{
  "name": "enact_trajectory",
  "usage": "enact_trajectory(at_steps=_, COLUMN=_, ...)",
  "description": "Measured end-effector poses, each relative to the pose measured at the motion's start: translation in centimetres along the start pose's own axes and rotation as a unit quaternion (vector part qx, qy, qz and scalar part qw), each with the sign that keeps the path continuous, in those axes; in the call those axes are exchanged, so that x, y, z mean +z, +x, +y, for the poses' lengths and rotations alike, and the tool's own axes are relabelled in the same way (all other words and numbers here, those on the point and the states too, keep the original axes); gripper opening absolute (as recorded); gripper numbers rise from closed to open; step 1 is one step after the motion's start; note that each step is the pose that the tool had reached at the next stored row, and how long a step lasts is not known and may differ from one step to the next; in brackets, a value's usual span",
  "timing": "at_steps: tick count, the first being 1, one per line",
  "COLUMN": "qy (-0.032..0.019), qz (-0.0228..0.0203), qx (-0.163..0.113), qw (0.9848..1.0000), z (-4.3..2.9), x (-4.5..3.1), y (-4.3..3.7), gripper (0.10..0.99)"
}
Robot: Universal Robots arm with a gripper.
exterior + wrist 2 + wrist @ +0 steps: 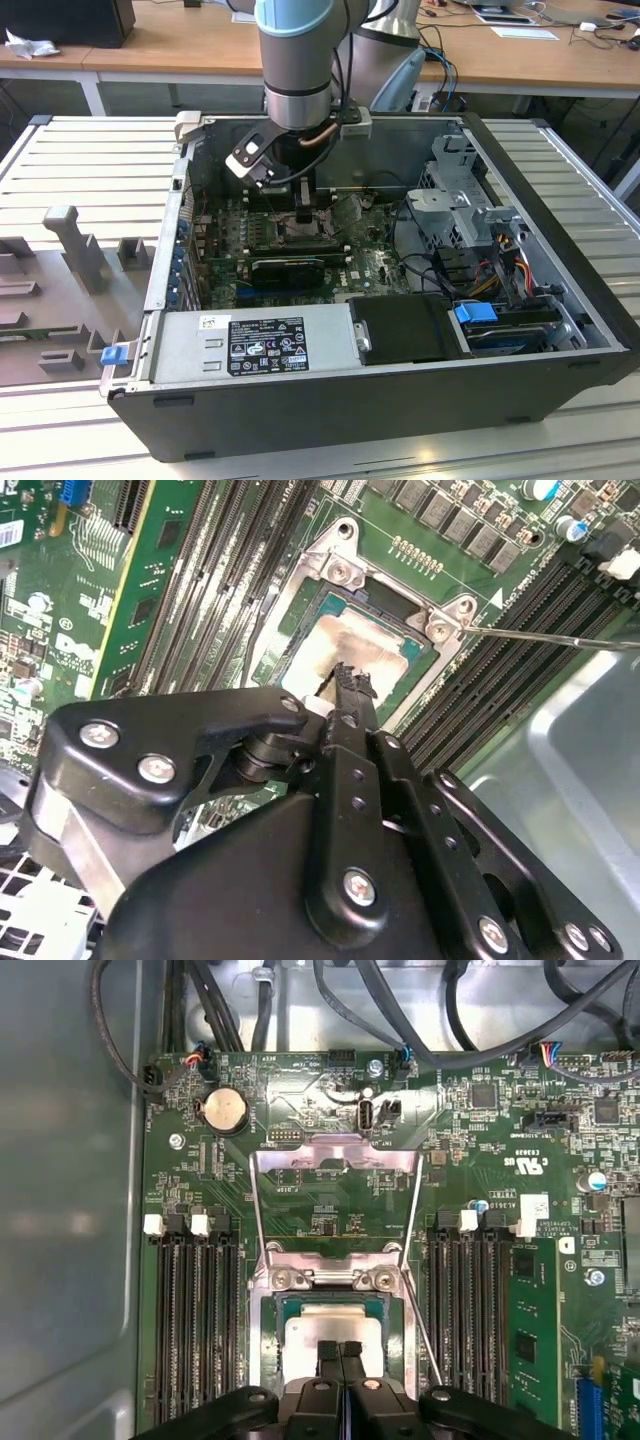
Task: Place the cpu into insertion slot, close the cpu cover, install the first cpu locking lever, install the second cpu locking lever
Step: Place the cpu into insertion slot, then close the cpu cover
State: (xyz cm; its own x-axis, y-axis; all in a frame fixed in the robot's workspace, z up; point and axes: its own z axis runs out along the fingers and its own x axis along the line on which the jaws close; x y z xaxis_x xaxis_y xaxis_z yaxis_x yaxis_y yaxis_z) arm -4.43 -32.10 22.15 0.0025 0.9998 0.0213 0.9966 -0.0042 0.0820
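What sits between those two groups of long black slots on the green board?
In the first wrist view, the insertion slot holding the cpu, with the gripper over it.

The cpu (335, 1332) is pale silver with a dull brownish smear. The board (340, 1210) is green, and its memory slots (195, 1310) are black with white clips (152, 1224). The cover (335, 1157) is silver-grey. The tool (341, 1348) is black. The arm (297, 40) is pale blue and silver.
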Motion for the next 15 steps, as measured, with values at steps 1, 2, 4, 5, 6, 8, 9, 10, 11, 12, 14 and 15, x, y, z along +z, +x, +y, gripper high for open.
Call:
enact_trajectory(at_steps=1, qy=0.0000, qz=-0.0001, qx=0.000, qw=1.0000, z=0.01, x=-0.07, y=0.00, gripper=0.106)
enact_trajectory(at_steps=2, qy=0.0000, qz=0.0000, qx=0.000, qw=1.0000, z=0.01, x=-0.07, y=0.00, gripper=0.106)
enact_trajectory(at_steps=4, qy=0.0005, qz=-0.0002, qx=0.000, qw=1.0000, z=0.66, x=-0.03, y=-0.01, gripper=0.106)
enact_trajectory(at_steps=5, qy=0.0006, qz=-0.0002, qx=0.000, qw=1.0000, z=0.68, x=-0.17, y=0.00, gripper=0.106)
enact_trajectory(at_steps=6, qy=0.0006, qz=-0.0001, qx=0.000, qw=1.0000, z=0.71, x=-0.45, y=0.01, gripper=0.106)
enact_trajectory(at_steps=8, qy=0.0007, qz=-0.0001, qx=0.000, qw=1.0000, z=0.79, x=-1.42, y=0.03, gripper=0.106)
enact_trajectory(at_steps=9, qy=0.0010, qz=0.0000, qx=0.000, qw=1.0000, z=0.88, x=-2.46, y=0.06, gripper=0.106)
enact_trajectory(at_steps=10, qy=0.0018, qz=-0.0001, qx=0.000, qw=1.0000, z=0.92, x=-2.61, y=0.06, gripper=0.106)
enact_trajectory(at_steps=11, qy=0.0025, qz=-0.0004, qx=0.000, qw=1.0000, z=1.00, x=-2.61, y=0.07, gripper=0.106)
enact_trajectory(at_steps=12, qy=0.0027, qz=-0.0007, qx=0.000, qw=1.0000, z=1.07, x=-2.61, y=0.06, gripper=0.106)
enact_trajectory(at_steps=14, qy=0.0034, qz=-0.0008, qx=0.000, qw=1.0000, z=1.44, x=-2.58, y=0.00, gripper=0.106)
enact_trajectory(at_steps=15, qy=0.0036, qz=-0.0008, qx=0.000, qw=1.0000, z=1.61, x=-2.57, y=0.00, gripper=0.106)
